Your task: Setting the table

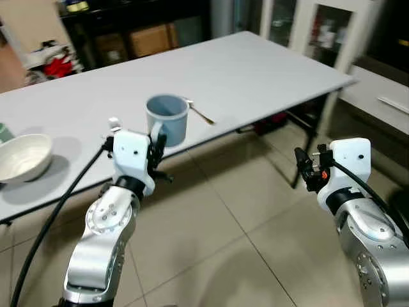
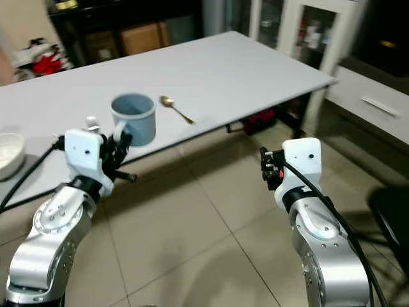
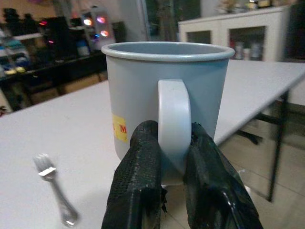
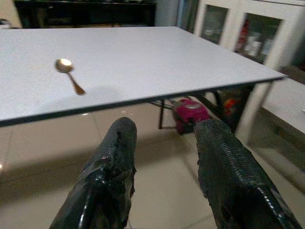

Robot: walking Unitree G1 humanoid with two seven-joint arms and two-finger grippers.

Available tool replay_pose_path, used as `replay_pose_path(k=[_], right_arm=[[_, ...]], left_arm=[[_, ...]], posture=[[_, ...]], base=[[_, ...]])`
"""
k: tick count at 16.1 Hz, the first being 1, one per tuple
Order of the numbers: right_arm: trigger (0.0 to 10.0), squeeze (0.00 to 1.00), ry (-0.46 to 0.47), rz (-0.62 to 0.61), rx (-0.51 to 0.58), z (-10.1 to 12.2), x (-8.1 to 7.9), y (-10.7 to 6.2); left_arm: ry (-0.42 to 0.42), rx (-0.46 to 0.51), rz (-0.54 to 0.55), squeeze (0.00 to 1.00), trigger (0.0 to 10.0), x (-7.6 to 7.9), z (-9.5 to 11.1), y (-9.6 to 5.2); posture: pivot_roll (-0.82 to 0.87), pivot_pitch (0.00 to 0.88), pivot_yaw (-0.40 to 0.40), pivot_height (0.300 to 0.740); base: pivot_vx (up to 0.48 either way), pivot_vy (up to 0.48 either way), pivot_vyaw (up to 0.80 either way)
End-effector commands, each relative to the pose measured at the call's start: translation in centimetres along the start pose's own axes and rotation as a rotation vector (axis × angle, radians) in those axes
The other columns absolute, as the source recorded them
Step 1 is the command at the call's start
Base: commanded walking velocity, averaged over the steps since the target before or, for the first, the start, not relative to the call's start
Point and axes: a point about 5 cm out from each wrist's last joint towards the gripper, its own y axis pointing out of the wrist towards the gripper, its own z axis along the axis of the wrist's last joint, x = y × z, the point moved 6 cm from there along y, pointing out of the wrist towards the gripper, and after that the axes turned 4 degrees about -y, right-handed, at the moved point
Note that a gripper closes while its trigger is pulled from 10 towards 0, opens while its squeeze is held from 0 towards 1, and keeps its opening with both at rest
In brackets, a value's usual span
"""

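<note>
While our left end effector [image 3: 174, 157] pinches its handle, the mug [image 1: 167, 119] hangs upright above the surface's [image 1: 255, 70] near edge, handle facing us. Our right end effector [image 4: 164, 157] hangs open, holding nothing.

Smooth matt mug [image 3: 164, 102], shiny metal spoon [image 4: 69, 75]

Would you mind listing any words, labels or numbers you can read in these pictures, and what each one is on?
"M": a red letter on the yellow label on the side of the blue mug, whose handle is held by the left gripper; the rest of the label curves out of sight and cannot be read.
Items in the glass cabinet: too small and blurred to read.
No other text can be read.
</note>
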Motion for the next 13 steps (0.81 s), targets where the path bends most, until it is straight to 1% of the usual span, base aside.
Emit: replay_pose_path(k=[1, 6, 8, 9, 11, 13], right_arm=[[10.0, 0.00, 0.013, 0.045, 0.017, 0.5, -1.0, 0.0], [10.0, 0.00, 0.018, 0.055, 0.027, 0.6, -1.3, 0.0], [10.0, 0.00, 0.017, 0.071, 0.029, 0.7, -1.6, 0.1], [10.0, 0.00, 0.001, 0.094, 0.024, 0.7, -1.9, 0.1], [10.0, 0.00, -0.060, 0.179, 0.024, 0.7, -3.3, 0.0], [10.0, 0.00, -0.061, 0.268, 0.020, 0.5, -4.8, -0.2]], left_arm=[[0.020, -0.016, 0.054, 0.00, 10.0, -1.5, -0.4, 0.0], [0.029, -0.015, 0.100, 0.00, 10.0, -2.5, -0.3, 0.4], [0.036, -0.015, 0.128, 0.00, 10.0, -3.0, -0.3, 0.4], [0.043, -0.018, 0.158, 0.00, 10.0, -3.7, -0.4, 0.3], [0.055, -0.032, 0.221, 0.00, 10.0, -5.1, -0.7, 0.0], [0.070, -0.039, 0.250, 0.00, 10.0, -5.8, -0.8, -0.4]], posture=[[-0.11, 0.000, 0.057, 0.740], [-0.11, 0.000, 0.067, 0.740], [-0.11, 0.000, 0.068, 0.740], [-0.10, 0.000, 0.068, 0.740], [-0.10, 0.000, 0.065, 0.740], [-0.09, 0.000, 0.060, 0.740]], base=[[0.409, 0.000, 0.00], [0.431, 0.000, 0.00], [0.441, 0.000, 0.00], [0.442, 0.000, 0.00], [0.442, 0.000, 0.80], [0.439, 0.000, 0.80]])
